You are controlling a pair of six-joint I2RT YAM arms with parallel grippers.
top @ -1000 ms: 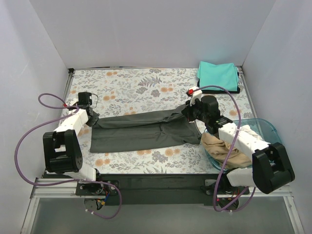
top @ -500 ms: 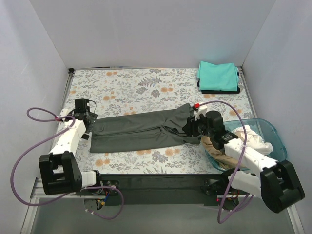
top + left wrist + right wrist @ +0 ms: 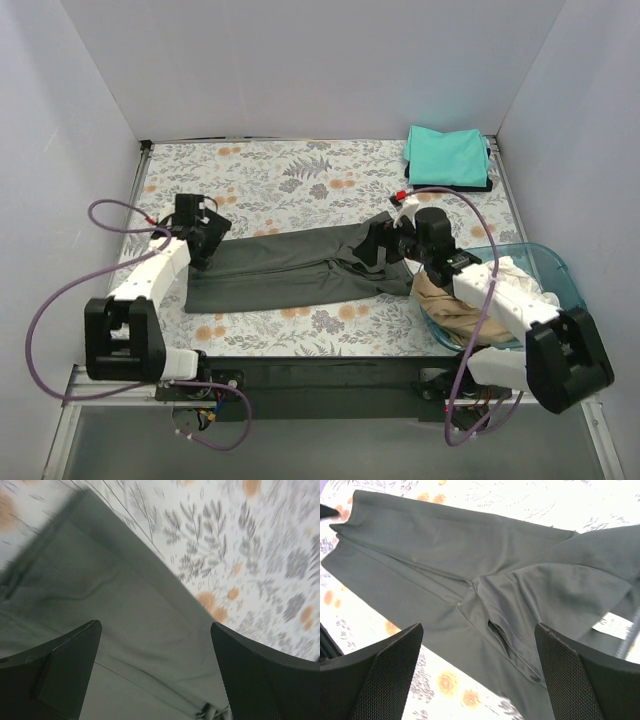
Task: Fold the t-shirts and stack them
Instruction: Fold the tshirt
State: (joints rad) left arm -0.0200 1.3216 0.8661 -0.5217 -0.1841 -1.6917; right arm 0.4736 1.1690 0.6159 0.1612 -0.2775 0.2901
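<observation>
A pair of dark grey trousers lies across the flowered table [image 3: 260, 180], folded lengthwise into a long strip. My left gripper [image 3: 205, 242] hovers over its left end, open and holding nothing. In the left wrist view the grey trousers fill the gap between the gripper's [image 3: 155, 667] spread fingers [image 3: 60, 670]. My right gripper [image 3: 385, 243] is above the bunched right end, also open and holding nothing. The right wrist view shows the creased trousers [image 3: 470, 575] below the gripper [image 3: 477, 672]. A folded teal t-shirt [image 3: 447, 155] rests on a black one [image 3: 450, 185] at the back right.
A translucent blue basin [image 3: 552, 262] stands at the near right, beside the right arm. A tan shirt [image 3: 450, 300] and a white one [image 3: 515, 275] lie in it. White walls close off the table on three sides.
Both grippers have opened and let go of the dark grey trousers. The left gripper has moved right over the trousers' left end. The right gripper has shifted slightly left.
</observation>
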